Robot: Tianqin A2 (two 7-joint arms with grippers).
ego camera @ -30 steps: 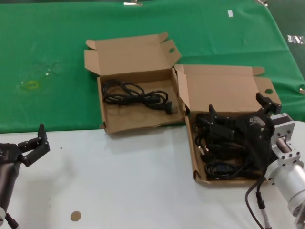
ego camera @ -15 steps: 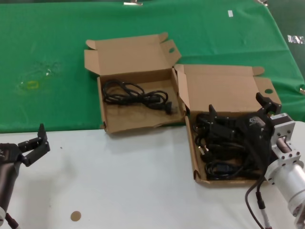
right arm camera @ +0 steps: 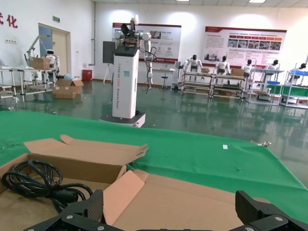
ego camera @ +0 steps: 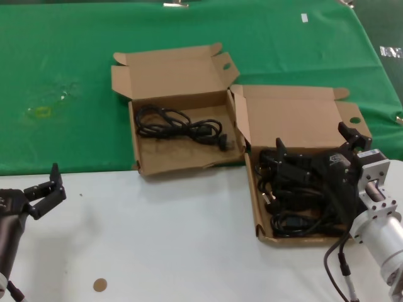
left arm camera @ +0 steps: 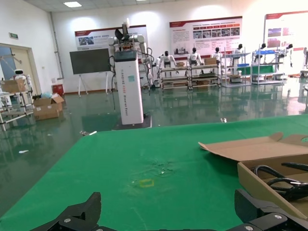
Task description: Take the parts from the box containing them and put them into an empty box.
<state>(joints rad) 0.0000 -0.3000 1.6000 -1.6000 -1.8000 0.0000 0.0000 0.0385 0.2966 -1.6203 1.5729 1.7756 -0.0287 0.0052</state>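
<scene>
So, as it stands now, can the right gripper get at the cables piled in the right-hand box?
Probably yes. The right gripper hangs open directly over the cables in the right-hand box, whose lid is folded back, so nothing covers them. The left gripper sits idle far off.

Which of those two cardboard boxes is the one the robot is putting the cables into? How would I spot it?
Start at the green cloth covering the far part of the table. Two open brown boxes sit at its near edge; take the left box, away from the right gripper. It holds a single coiled black cable, while its right neighbour is crammed with them.
</scene>
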